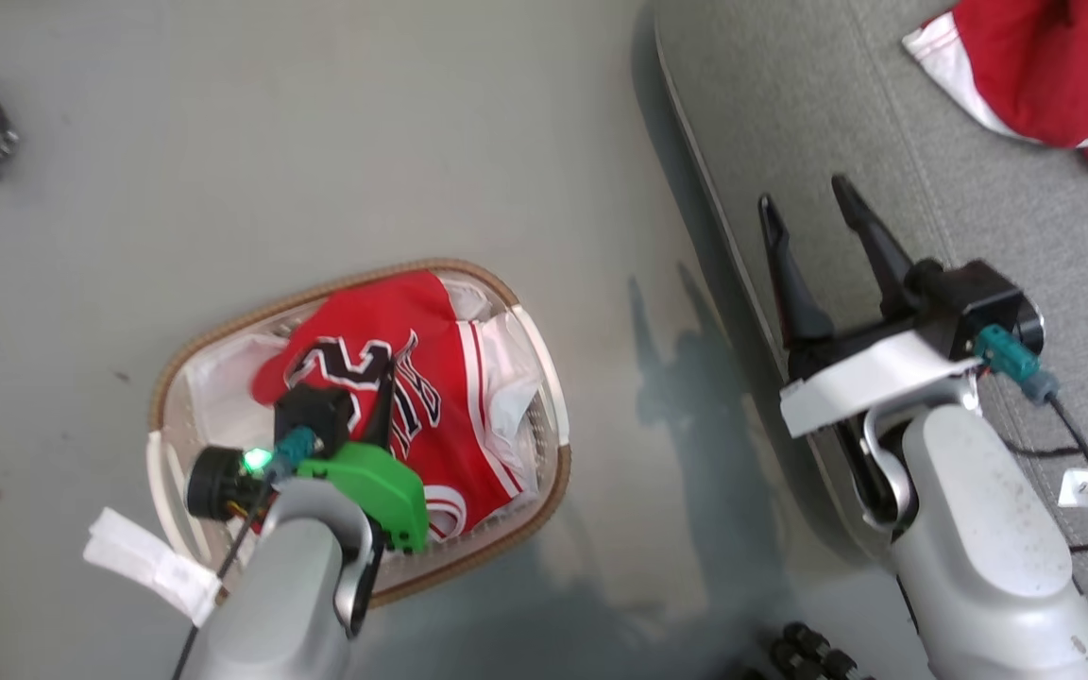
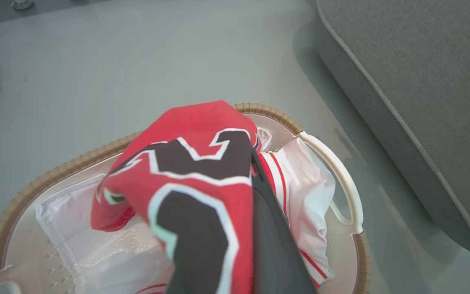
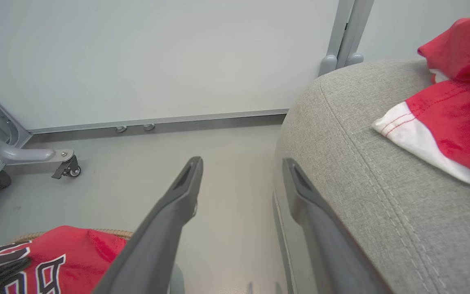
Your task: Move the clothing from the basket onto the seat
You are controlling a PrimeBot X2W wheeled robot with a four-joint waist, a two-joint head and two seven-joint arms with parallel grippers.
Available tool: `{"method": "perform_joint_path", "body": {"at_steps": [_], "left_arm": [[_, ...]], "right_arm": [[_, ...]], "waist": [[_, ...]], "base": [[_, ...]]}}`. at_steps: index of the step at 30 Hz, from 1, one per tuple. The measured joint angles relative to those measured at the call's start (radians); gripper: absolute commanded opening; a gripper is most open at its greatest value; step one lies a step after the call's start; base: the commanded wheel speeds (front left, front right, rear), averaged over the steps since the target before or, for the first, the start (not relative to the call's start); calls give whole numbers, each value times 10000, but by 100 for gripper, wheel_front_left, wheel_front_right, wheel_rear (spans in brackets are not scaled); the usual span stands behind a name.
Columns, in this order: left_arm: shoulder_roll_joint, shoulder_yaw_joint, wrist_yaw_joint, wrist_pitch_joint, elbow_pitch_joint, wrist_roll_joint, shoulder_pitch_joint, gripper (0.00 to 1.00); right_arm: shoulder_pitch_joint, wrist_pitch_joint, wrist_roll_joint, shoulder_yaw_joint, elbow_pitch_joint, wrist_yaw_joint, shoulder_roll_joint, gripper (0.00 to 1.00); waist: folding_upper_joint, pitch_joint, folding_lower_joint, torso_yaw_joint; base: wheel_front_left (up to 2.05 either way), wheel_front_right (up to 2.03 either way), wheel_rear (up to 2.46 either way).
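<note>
Left gripper (image 1: pixel 389 378) has its fingers pinched on the jersey (image 1: pixel 445 406); right gripper (image 1: pixel 804 200) hovers, fingers spread apart.

Bright, flat indoor light; soft shadows, near things blurred.

We log even, diffuse light in all three views, no hard shadow edges. Head view: the floor (image 1: pixel 317 142) carries faint grey arm shadows and a darker band along the seat (image 1: pixel 884 142), with a pale sheen low down. A green lamp (image 1: pixel 256 460) glows on the left wrist. Left wrist view: the jersey (image 2: pixel 202 196) and the finger (image 2: pixel 271 245) of the left gripper (image 2: pixel 239 161) smear out of focus towards the bottom edge, and the glossy floor mirrors the seat. Right wrist view: the right gripper (image 3: pixel 243 163) goes soft low down, the wall's base rail (image 3: pixel 157 121) bows with wide-angle distortion, and the white trim on the shorts (image 3: pixel 455 106) is nearly blown out.
</note>
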Motion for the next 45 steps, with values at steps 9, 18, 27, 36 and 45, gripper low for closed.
{"method": "perform_joint_path", "body": {"at_steps": [9,18,27,36,45], "left_arm": [[8,-148,209,6,-1708,-180,1570,0],[4,115,268,6,-3179,217,2184,0],[4,380,261,6,-4422,182,2663,0],[4,403,242,6,-5425,221,2491,0],[2,42,341,4,-5770,182,2012,0]], "right_arm": [[1147,0,10,-8,466,0,4,100],[1988,-2,-245,-140,639,0,0,100],[2968,0,-119,-12,1014,0,-4,100],[3486,-2,-113,205,1266,0,2,100],[3420,0,-537,1799,1072,0,-17,100]], "waist": [[0,-1751,-1,572],[0,-3362,-1,1156],[0,-4800,-1,1496],[0,-5646,-1,1620],[0,-5721,-1,1683]], "base": [[0,0,0],[0,0,0],[0,0,0],[0,0,0],[0,0,0]]}}
